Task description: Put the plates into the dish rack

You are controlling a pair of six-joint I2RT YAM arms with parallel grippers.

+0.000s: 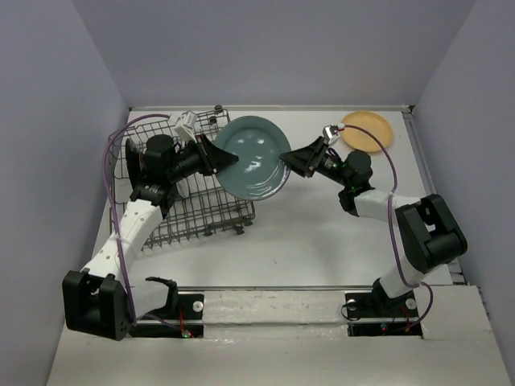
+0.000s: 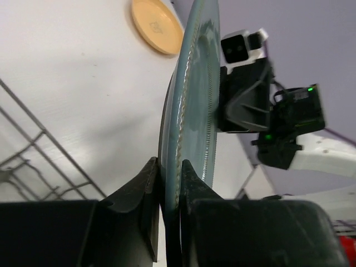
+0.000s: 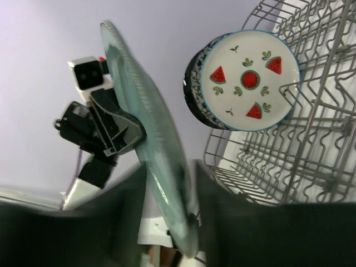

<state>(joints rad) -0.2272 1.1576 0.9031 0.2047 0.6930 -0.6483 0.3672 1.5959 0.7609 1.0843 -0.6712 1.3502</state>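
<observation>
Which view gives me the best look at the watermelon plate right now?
Right wrist: the watermelon plate is nearly face-on to that camera, upright at the rack, with its slices plain to see. The top view shows only a pale sliver of it at the rack's far edge. The left wrist view doesn't show it.

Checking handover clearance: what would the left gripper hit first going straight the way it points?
Probably the right gripper, at the far rim of the teal plate the left gripper clamps; depth unclear.
</observation>
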